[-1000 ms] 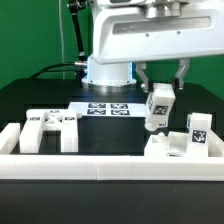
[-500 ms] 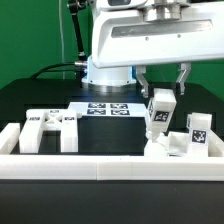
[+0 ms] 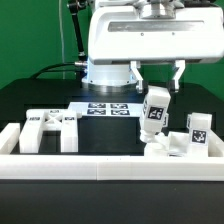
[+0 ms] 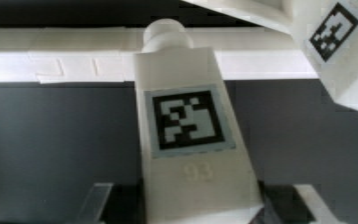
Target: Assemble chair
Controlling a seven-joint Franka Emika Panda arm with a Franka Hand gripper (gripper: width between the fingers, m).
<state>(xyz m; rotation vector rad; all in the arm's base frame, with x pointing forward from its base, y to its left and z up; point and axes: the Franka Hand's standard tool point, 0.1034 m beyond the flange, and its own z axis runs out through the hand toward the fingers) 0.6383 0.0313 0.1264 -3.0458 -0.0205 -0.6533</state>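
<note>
White blocky plastic chair leg point(image 3: 154, 110) with a black-and-white marker tag hangs tilted, clamped in the white two-finger gripper point(image 3: 158, 88) — its lower end close over other white chair pieces point(image 3: 190, 140) at the exterior view's right

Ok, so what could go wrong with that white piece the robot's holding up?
1. The gripper pinches the leg piece only near its top end, and it hangs tilted, so it might twist or slip out.
2. Its lower end is right by the chair parts at the exterior view's right. If it comes down crooked, it could bump them and push them out of place.
</note>
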